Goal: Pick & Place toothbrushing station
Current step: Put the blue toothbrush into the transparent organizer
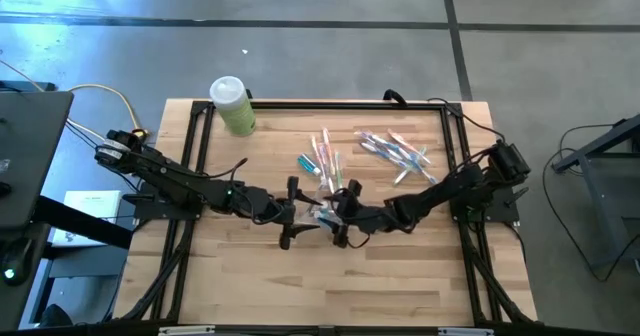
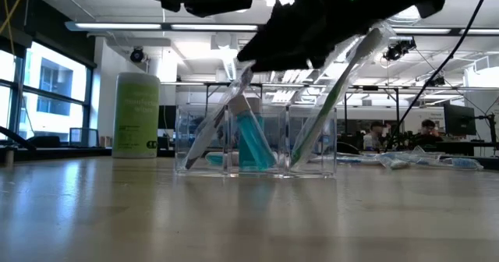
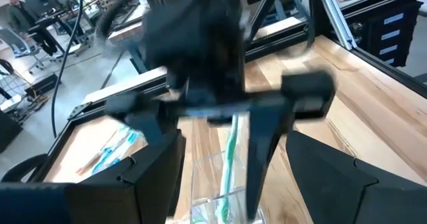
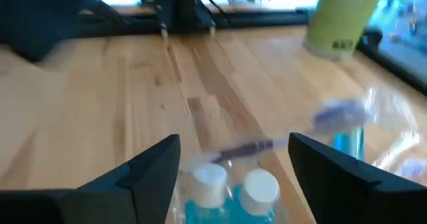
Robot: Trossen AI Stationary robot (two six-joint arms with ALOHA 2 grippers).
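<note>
Near the middle of the bench (image 1: pixel 400 276) stands a clear holder (image 2: pixel 257 141) with three compartments; a green toothbrush (image 2: pixel 331 98) leans in one end compartment, a blue tube (image 2: pixel 251 141) sits in the middle one, and a pale toothbrush (image 2: pixel 214 118) leans in the other end one. The right gripper (image 1: pixel 340 208) is just over the holder, its fingers spread apart and holding nothing. The left gripper (image 1: pixel 292 214) waits just beside it, fingers apart too, while loose toothbrushes (image 1: pixel 395 148) lie toward the far right corner.
</note>
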